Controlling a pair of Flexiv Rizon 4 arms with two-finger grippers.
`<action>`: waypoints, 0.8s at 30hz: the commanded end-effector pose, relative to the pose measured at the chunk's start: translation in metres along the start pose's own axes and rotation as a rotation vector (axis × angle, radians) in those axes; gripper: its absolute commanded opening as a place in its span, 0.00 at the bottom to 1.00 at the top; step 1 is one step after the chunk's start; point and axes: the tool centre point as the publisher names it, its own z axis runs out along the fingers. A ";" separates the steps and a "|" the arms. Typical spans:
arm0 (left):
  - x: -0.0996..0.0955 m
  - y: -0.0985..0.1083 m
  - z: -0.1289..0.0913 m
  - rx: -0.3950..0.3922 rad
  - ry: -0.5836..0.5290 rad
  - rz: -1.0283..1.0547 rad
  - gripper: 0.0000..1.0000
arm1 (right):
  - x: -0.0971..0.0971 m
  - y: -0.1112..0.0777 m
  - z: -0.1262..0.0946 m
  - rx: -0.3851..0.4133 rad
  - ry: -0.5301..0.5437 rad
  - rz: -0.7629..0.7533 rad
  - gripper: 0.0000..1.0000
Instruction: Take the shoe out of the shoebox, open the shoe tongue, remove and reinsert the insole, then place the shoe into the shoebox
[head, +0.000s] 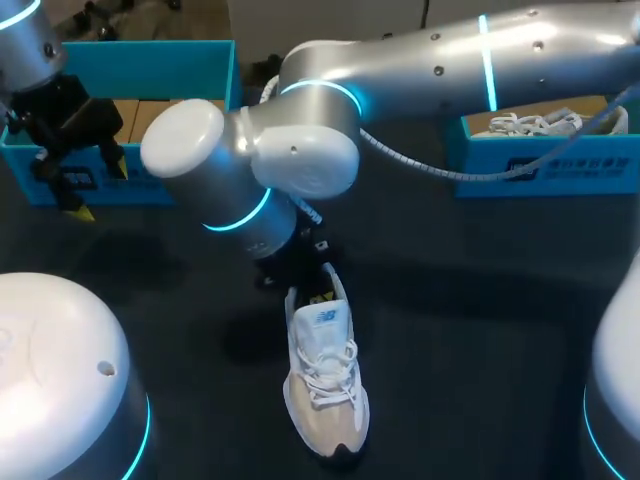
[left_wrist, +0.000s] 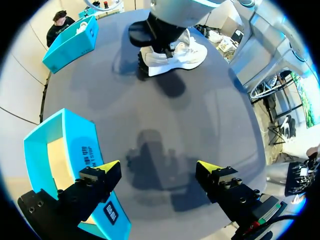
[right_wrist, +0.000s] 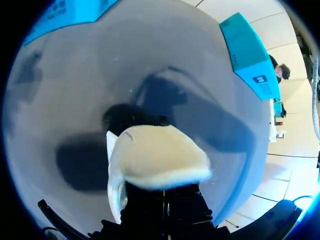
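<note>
A white and beige shoe (head: 325, 375) lies on the dark table, toe toward the front edge. My right arm reaches across from the right, and its gripper (head: 317, 288) is down at the shoe's heel opening. In the right wrist view the shoe (right_wrist: 157, 157) fills the space just ahead of the gripper and hides the fingertips, so I cannot see what they pinch. My left gripper (head: 97, 190) hangs open and empty by the blue shoebox (head: 150, 50) at the back left. The left wrist view shows that open gripper (left_wrist: 157, 167) above bare table, beside the shoebox (left_wrist: 75, 135), with the shoe (left_wrist: 177, 55) far ahead.
A second blue box (head: 540, 165) holding white shoes stands at the back right. It also appears as a blue box (left_wrist: 70, 45) in the left wrist view and as a blue box (right_wrist: 250, 55) in the right wrist view. The right arm's big elbow joint (head: 250, 160) hangs over the table's middle.
</note>
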 end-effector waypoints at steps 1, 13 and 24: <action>0.000 0.000 -0.001 -0.001 0.002 0.001 1.00 | -0.007 -0.002 -0.008 -0.004 0.064 -0.008 0.00; 0.000 0.000 -0.001 -0.001 0.002 0.001 1.00 | 0.014 0.002 0.019 0.060 0.212 -0.049 0.00; 0.000 0.000 -0.001 -0.001 0.002 0.001 1.00 | 0.012 -0.006 0.001 0.046 0.255 -0.045 0.00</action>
